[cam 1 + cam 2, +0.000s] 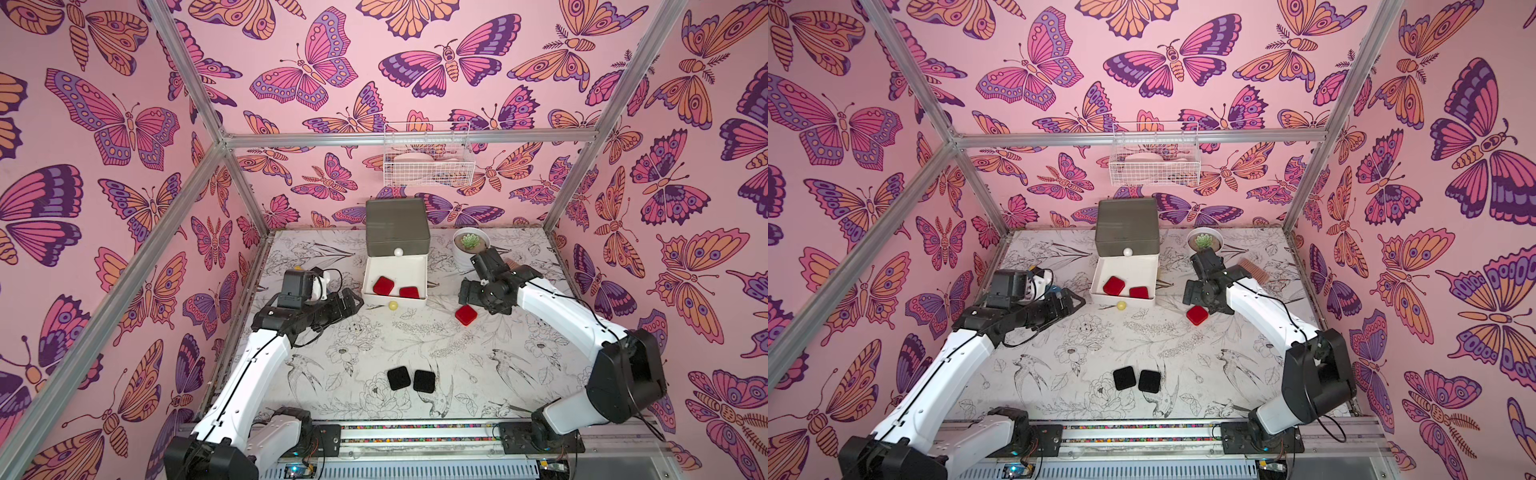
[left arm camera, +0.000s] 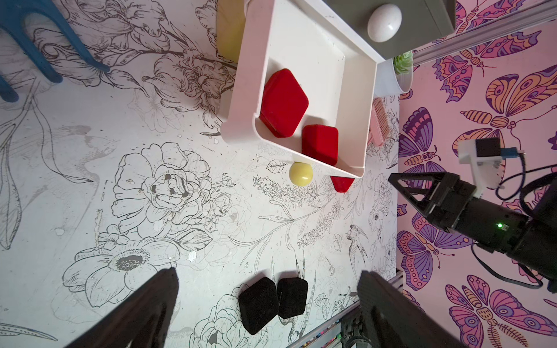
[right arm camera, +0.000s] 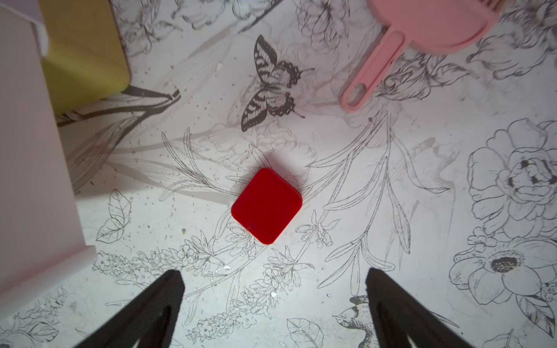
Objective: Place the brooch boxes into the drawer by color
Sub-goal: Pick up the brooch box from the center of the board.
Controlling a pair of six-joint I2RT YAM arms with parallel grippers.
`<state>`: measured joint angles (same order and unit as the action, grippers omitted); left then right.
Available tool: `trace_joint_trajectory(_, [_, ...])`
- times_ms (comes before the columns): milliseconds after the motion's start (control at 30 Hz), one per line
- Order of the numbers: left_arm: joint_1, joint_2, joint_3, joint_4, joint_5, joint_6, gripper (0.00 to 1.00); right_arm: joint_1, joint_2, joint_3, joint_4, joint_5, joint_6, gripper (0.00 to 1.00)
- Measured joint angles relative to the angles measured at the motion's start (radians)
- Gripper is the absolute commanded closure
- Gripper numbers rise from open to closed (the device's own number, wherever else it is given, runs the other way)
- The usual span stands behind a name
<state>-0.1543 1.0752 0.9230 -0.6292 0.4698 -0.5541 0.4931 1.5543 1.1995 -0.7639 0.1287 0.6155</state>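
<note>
Two red boxes lie in the open white drawer, a third red box on the table at its four o'clock, two black boxes side by side at six o'clock, while left gripper and right gripper both gape empty.

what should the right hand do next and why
Probably lower the right hand onto the red brooch box on the table and close: its jaws stand open over it, and two red boxes already lie in the open white drawer.
</note>
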Motion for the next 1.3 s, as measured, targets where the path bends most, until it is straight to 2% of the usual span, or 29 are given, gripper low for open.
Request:
trace_joint_trajectory(200, [-0.002, 0.000, 0.000, 0.000, -0.001, 0.000, 0.00, -0.002, 0.121, -0.001, 0.008, -0.036, -0.025, 0.01])
trace_joint_trajectory(533, [-0.003, 0.000, 0.000, 0.000, -0.002, 0.000, 0.00, -0.009, 0.220, 0.000, 0.022, -0.053, -0.068, 0.00])
trace_joint_trajectory(700, [-0.003, 0.000, 0.000, 0.000, -0.002, 0.000, 0.00, -0.013, 0.262, 0.002, 0.034, -0.061, -0.076, 0.05])
trace_joint_trajectory(1067, [-0.003, 0.000, 0.000, 0.000, -0.002, 0.000, 0.00, -0.016, 0.315, 0.056, 0.059, -0.085, -0.119, 0.07])
trace_joint_trajectory(1300, [-0.003, 0.005, 0.000, 0.000, -0.002, 0.000, 0.00, -0.023, 0.356, 0.092, 0.061, -0.093, -0.142, 0.16])
